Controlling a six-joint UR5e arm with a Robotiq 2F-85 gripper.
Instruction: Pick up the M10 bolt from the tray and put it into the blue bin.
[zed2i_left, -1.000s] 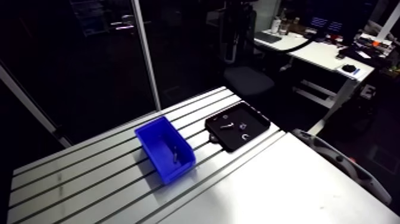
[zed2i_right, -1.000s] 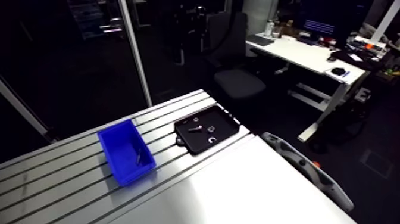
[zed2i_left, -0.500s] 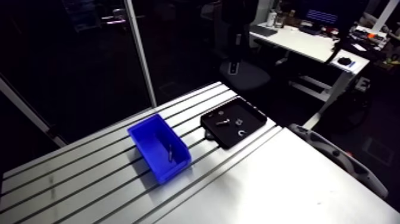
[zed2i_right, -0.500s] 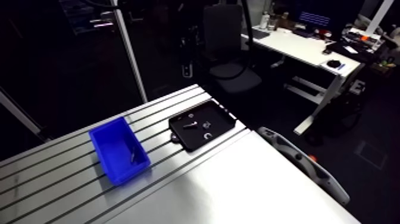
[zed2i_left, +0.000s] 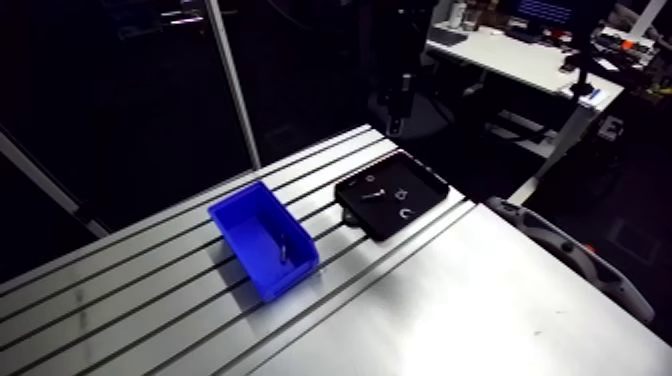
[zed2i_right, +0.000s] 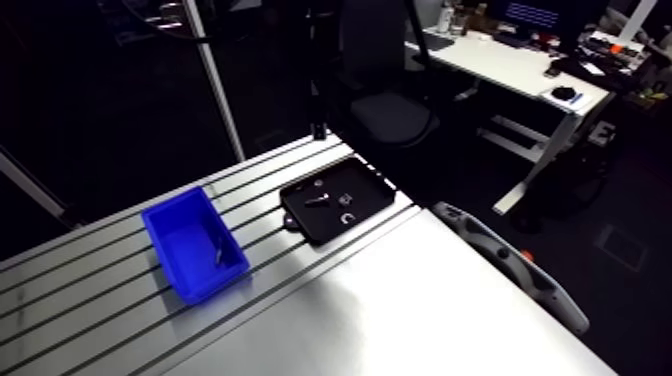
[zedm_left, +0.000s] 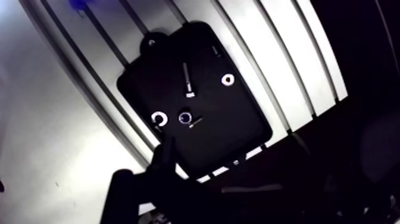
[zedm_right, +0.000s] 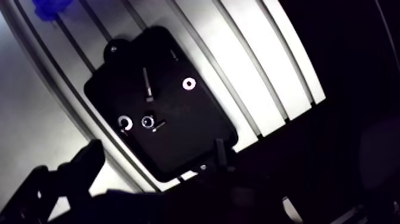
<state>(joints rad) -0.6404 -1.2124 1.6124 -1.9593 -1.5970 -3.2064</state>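
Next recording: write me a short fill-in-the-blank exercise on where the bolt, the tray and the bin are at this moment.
1. The bolt lies inside the black ___.
2. The bin that stands beside the tray is ___ in colour.
3. Tray and bin both rest on the slotted ___.

Missing words: tray; blue; table.

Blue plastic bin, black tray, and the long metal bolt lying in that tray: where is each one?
Blue plastic bin (zed2i_left: 248, 230): arm view, bare inner floor of the bin.
Black tray (zedm_left: 229, 128): wrist view, bare part of its floor.
Long metal bolt (zedm_left: 187, 79): wrist view, middle of its shank.
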